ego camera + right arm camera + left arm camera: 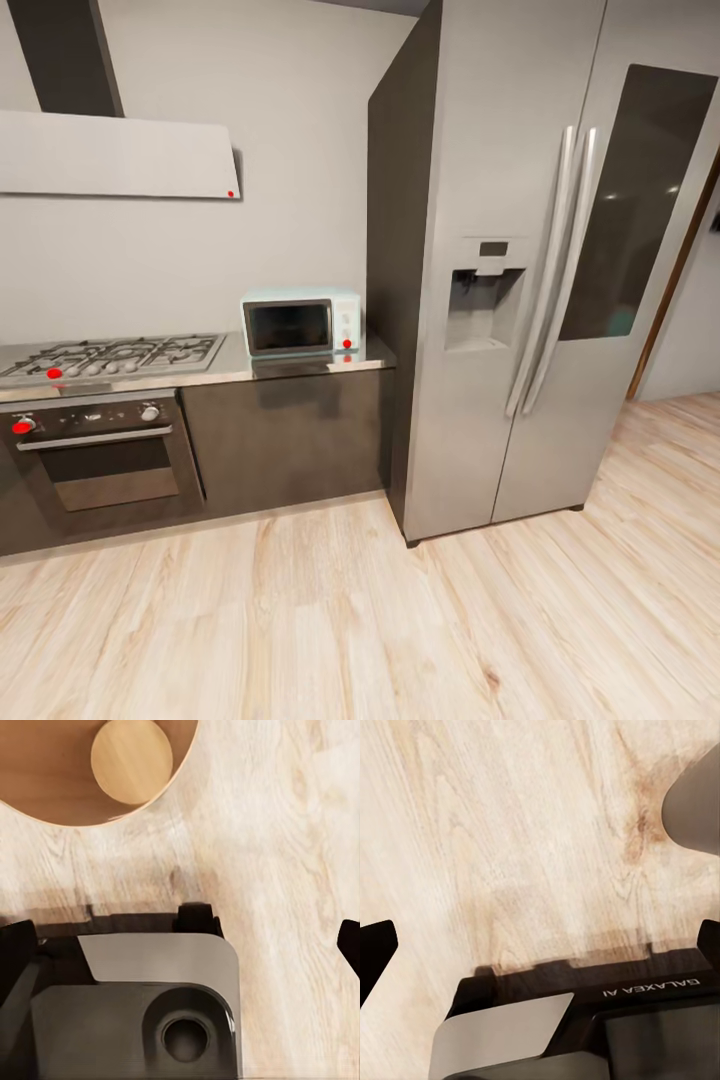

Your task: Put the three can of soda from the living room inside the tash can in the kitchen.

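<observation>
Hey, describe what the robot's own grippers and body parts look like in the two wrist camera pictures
In the left wrist view, black fingers frame a black body with a grey panel and white "GALAXEA AI" lettering. In the right wrist view, black fingers flank a grey rounded plate above a dark grey housing with a round socket.

The robot's base (585,1020) shows as glossy black housing with rounded pale grey panels and white "GALAXEA AI" lettering, while its other side (142,1012) carries a grey plate and a round recessed socket.

Grey wall, steel fridge (520,300), oven (95,455), microwave (300,322), wood floor (400,620)
</observation>
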Controlling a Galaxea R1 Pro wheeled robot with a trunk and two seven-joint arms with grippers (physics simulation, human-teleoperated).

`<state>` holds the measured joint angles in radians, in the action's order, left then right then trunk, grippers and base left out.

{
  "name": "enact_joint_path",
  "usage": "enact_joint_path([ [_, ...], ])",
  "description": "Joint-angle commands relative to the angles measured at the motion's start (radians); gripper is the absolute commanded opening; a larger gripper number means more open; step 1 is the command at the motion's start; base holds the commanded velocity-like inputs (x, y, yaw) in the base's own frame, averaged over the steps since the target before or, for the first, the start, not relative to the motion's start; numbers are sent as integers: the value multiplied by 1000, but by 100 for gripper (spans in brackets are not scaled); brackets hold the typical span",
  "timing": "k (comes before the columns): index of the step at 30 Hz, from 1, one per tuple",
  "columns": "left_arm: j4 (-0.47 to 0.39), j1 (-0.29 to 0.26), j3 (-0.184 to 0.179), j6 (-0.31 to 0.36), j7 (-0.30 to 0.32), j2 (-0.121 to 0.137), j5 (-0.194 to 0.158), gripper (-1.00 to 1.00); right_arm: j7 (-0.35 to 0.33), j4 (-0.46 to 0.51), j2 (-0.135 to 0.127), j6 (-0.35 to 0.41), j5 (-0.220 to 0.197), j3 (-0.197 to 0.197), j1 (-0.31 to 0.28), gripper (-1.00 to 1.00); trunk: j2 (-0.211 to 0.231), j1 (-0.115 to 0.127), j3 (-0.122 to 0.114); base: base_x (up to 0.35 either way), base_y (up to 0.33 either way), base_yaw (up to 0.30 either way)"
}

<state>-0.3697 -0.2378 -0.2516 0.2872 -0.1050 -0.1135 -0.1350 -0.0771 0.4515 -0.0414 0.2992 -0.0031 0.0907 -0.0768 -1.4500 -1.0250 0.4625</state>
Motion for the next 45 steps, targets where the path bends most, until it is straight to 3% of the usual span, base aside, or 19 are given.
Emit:
enact_joint_path([
  [1,0,0,0,0,0,0,0,100,0,2,0,10,0,0,-2,100,0,0,1,0,0,0],
  [8,0,0,-1,0,1,-1,0,100,0,74,1,177,0,0,-47,100,0,0,4,0,0,0],
  [10,0,0,-1,0,1,-1,1,100,0,160,2,274,0,-1,-55,100,0,0,4,0,0,0],
  [12,0,0,-2,0,1,-2,1,100,0,213,3,324,-1,0,-56,100,0,0,4,0,0,0],
  [14,0,0,-3,0,1,-4,1,100,-1,334,16,461,-1,0,-70,100,0,0,4,0,0,0],
  [18,0,0,-3,-1,1,-4,2,100,0,382,34,548,-2,1,-93,100,0,0,4,0,0,0],
  [26,0,0,-2,1,-1,-2,2,100,3,403,36,585,0,7,-104,100,0,0,4,0,0,0],
  [45,-2,0,-1,2,5,-2,0,100,6,401,38,583,0,6,-105,100,0,0,4,0,0,0],
])
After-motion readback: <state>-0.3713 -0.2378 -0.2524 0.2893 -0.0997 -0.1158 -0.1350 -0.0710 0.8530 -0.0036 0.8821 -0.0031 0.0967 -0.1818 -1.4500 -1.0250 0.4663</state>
